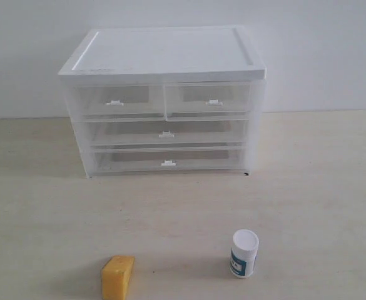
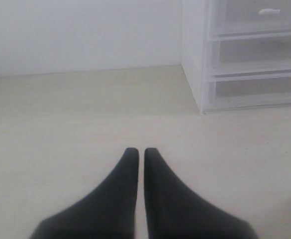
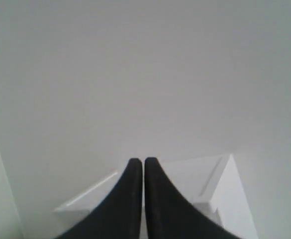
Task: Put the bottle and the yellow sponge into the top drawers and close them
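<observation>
The white bottle (image 1: 244,253) with a teal label stands upright on the table at the front right. The yellow sponge (image 1: 117,277) lies at the front, left of the bottle. Behind them stands the cabinet, whose two top drawers, left (image 1: 115,100) and right (image 1: 211,99), are both pushed in. Neither arm shows in the exterior view. My left gripper (image 2: 141,150) is shut and empty above bare table, with the cabinet's corner (image 2: 197,74) off to one side. My right gripper (image 3: 143,160) is shut and empty, held higher than the cabinet's white top (image 3: 200,174).
The cabinet (image 1: 164,56) has a white flat top and two full-width drawers (image 1: 166,134) below the small ones, all shut. A pale wall (image 1: 320,50) rises close behind it. Light wooden table (image 1: 314,187) spreads in front and to both sides.
</observation>
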